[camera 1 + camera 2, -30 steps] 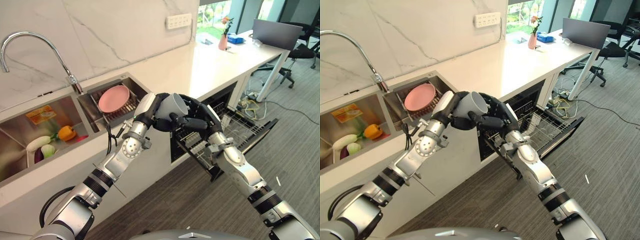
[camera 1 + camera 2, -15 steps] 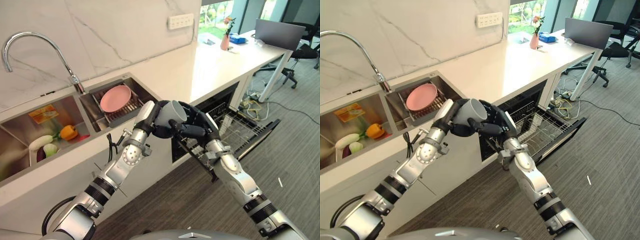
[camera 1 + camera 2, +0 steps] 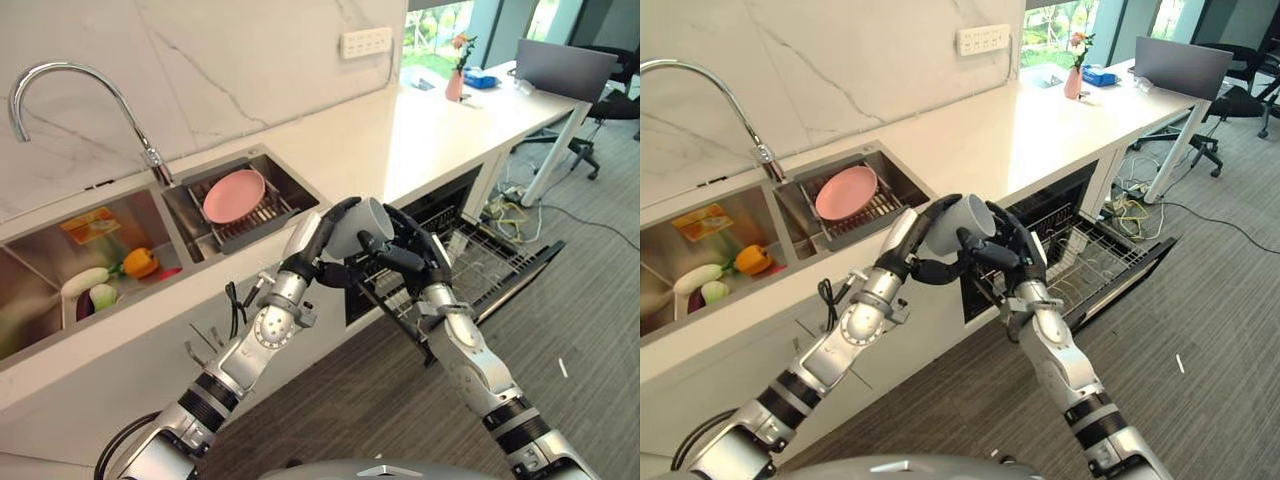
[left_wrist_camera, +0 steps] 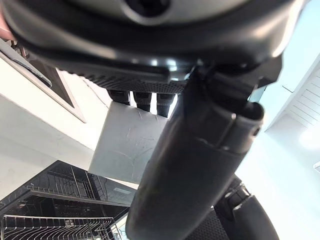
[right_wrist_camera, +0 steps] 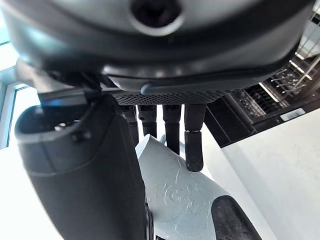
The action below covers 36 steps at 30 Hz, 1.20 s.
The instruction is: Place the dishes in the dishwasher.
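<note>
Only the right hand is closed on one grey cup, held in the air just off the front edge of the surface: the left hand is spread open beside it and the right hand is wrapped on its other side. Nothing is seen yet in the open dishwasher's rack. A pink plate is left in the sink, so the task is judged still under way.
</note>
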Tool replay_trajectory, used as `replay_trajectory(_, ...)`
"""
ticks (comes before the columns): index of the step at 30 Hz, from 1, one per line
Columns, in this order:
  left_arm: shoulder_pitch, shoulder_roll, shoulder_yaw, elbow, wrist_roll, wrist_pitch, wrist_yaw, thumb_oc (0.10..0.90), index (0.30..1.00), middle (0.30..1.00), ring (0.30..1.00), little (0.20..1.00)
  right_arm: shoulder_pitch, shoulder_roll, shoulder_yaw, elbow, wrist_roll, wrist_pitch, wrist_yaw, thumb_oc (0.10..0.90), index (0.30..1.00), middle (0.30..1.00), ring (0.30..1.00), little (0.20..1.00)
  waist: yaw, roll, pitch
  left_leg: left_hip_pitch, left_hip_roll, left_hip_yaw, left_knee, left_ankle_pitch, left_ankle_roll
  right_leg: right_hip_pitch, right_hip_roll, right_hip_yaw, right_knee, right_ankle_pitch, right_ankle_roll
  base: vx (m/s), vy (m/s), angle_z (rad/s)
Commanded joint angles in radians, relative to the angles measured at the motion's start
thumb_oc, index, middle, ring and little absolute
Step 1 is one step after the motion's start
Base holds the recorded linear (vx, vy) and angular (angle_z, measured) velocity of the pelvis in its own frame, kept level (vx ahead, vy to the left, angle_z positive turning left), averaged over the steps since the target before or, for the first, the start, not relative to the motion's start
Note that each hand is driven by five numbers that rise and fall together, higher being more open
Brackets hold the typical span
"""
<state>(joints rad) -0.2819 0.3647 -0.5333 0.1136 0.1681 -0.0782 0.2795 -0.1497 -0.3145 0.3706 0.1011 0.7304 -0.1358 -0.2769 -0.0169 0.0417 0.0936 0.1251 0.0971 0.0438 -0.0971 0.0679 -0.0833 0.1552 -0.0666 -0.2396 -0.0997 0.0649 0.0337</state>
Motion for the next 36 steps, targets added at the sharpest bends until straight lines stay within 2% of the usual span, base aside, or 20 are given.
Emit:
replay_trajectory(1,-0.03,-0.016,-0.088,-0.052,0.0,-0.082,-0.004,0.8,0.9,0.9,0.9,0.9,-0.162,0.094,-0.199,-0.133,0.058,-0.218,-0.023,0.4,0.3,0.3,0.3,0.3,0.019,-0.026,-0.039,0.029,0.001,0.032,0.01,-0.051,-0.006,0.057,-0.047,0.04,0.014,-0.095,0.089,0.0,0.0,0.0)
replay_trajectory(5,-0.004,-0.014,-0.067,-0.05,-0.004,-0.079,0.006,0.8,0.9,0.9,0.9,0.9,-0.144,0.097,-0.24,-0.141,0.042,-0.237,-0.052,0.4,0.3,0.3,0.3,0.3,0.021,-0.026,-0.041,0.032,0.001,0.024,0.01,-0.063,-0.007,0.064,-0.047,0.036,0.014,-0.107,0.089,0.01,0.001,0.03)
replay_trajectory(7,0.006,-0.01,-0.056,-0.049,-0.005,-0.08,0.011,0.8,0.9,0.9,0.9,0.9,-0.141,0.084,-0.263,-0.148,-0.015,-0.237,-0.069,0.4,0.3,0.3,0.3,0.3,0.021,-0.027,-0.039,0.026,-0.001,0.022,0.01,-0.052,-0.005,0.059,-0.047,0.034,0.014,-0.097,0.088,0.0,-0.002,0.04)
replay_trajectory(8,0.027,-0.007,-0.035,-0.044,-0.008,-0.086,0.014,0.8,0.9,0.9,0.9,0.9,-0.133,0.057,-0.296,-0.144,-0.117,-0.232,-0.096,0.4,0.3,0.3,0.3,0.3,0.023,-0.027,-0.04,0.03,-0.001,0.018,0.01,-0.063,-0.006,0.063,-0.046,0.032,0.015,-0.107,0.09,0.04,-0.001,0.05)
replay_trajectory(9,0.038,-0.004,-0.021,-0.04,-0.012,-0.09,0.017,0.8,0.9,0.9,0.9,0.9,-0.126,0.044,-0.319,-0.141,-0.156,-0.231,-0.109,0.4,0.3,0.3,0.3,0.3,0.025,-0.028,-0.039,0.028,-0.001,0.015,0.01,-0.063,-0.005,0.062,-0.046,0.029,0.015,-0.107,0.09,0.04,0.0,0.05)
replay_trajectory(17,0.147,0.028,0.046,-0.032,-0.042,-0.083,0.002,0.8,0.9,0.9,0.9,0.9,-0.107,-0.002,-0.426,-0.11,-0.254,-0.238,-0.19,0.4,0.3,0.3,0.3,0.3,0.043,-0.033,-0.025,0.008,-0.007,-0.006,0.01,-0.05,-0.001,0.052,-0.046,0.014,0.019,-0.099,0.089,-0.01,0.004,0.07)
replay_trajectory(22,0.229,0.048,0.092,-0.031,-0.054,-0.072,-0.008,0.8,0.9,0.9,0.9,0.9,-0.097,-0.035,-0.463,-0.07,-0.316,-0.204,-0.224,0.4,0.3,0.3,0.3,0.3,0.062,-0.043,-0.014,-0.006,-0.009,-0.016,0.01,-0.057,0.0,0.046,-0.045,0.005,0.017,-0.108,0.093,0.01,-0.001,0.04)
replay_trajectory(25,0.269,0.057,0.117,-0.027,-0.06,-0.068,-0.011,0.8,0.9,0.9,0.9,0.9,-0.091,-0.083,-0.474,-0.03,-0.404,-0.17,-0.242,0.4,0.3,0.3,0.3,0.3,0.077,-0.051,-0.001,-0.026,-0.01,-0.018,0.01,-0.051,0.001,0.029,-0.044,0.003,0.018,-0.103,0.095,-0.01,-0.007,0.03)
replay_trajectory(32,0.379,0.075,0.167,0.047,-0.083,-0.048,-0.031,0.8,0.9,0.9,0.9,0.9,-0.086,-0.16,-0.495,0.081,-0.447,-0.118,-0.241,0.4,0.3,0.3,0.3,0.3,0.112,-0.071,0.043,-0.097,-0.011,-0.029,0.01,-0.029,0.001,-0.026,-0.044,-0.009,0.02,-0.093,0.096,-0.04,-0.009,0.1)
replay_trajectory(33,0.427,0.09,0.183,0.084,-0.074,-0.045,-0.048,0.8,0.9,0.9,0.9,0.9,-0.087,-0.197,-0.504,0.143,-0.466,-0.093,-0.241,0.4,0.3,0.3,0.3,0.3,0.13,-0.075,0.068,-0.128,-0.011,-0.04,0.01,-0.019,-0.001,-0.049,-0.042,-0.018,0.018,-0.089,0.096,-0.02,0.002,0.1)
replay_trajectory(35,0.427,0.09,0.184,0.084,-0.074,-0.046,-0.048,0.8,0.9,0.9,0.9,0.9,-0.089,-0.198,-0.504,0.146,-0.466,-0.093,-0.241,0.4,0.3,0.3,0.3,0.3,0.129,-0.075,0.067,-0.13,-0.011,-0.041,0.01,-0.018,-0.001,-0.051,-0.042,-0.019,0.018,-0.089,0.096,-0.01,-0.002,0.16)
replay_trajectory(36,0.453,0.1,0.196,0.109,-0.07,-0.045,-0.05,0.8,0.9,0.9,0.9,0.9,-0.102,-0.218,-0.503,0.221,-0.466,-0.081,-0.244,0.4,0.3,0.3,0.3,0.3,0.143,-0.079,0.081,-0.148,-0.011,-0.049,0.01,-0.012,-0.002,-0.062,-0.043,-0.028,0.017,-0.086,0.097,0.0,-0.005,0.23)
